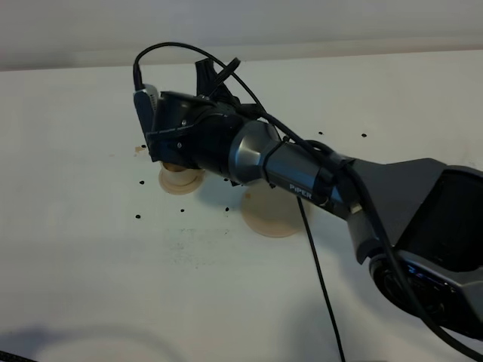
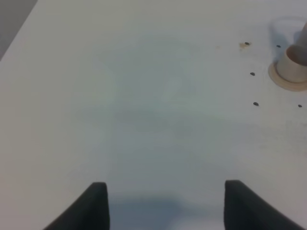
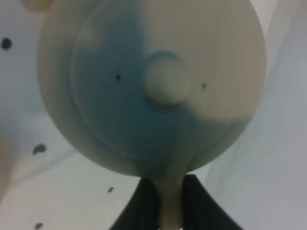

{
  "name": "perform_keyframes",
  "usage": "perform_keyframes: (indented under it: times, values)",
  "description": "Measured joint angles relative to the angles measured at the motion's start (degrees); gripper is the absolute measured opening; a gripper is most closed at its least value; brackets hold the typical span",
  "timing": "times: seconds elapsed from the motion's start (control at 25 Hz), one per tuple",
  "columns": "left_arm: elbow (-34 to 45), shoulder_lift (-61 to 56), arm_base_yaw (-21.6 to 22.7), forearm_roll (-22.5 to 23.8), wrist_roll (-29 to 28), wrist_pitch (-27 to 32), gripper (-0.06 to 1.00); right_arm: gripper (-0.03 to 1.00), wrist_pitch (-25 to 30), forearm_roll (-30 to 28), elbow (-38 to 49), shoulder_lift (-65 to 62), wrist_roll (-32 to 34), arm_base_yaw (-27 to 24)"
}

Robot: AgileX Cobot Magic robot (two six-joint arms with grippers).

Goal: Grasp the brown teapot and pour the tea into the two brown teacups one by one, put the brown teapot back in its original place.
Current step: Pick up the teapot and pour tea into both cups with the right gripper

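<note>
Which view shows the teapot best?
The right wrist view: the teapot fills it, handle pinched in the right hand. The high view hides it behind the arm; the left wrist view shows only a cup.

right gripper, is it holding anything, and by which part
The right gripper holds the brown teapot by its loop handle.

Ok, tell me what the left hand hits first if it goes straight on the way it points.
Probably the white table: the left hand is open and angled down at it, with nothing in between. The teacup sits well off to one side of that line.
</note>
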Motion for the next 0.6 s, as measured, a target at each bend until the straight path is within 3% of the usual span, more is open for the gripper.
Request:
perform_keyframes:
  times: [0.6]
  values:
    - [0.0,0.0,0.0,0.0,0.0,0.0,0.5,0.1,0.6,-6.4,0.0,1.7,-4.5,0.7]
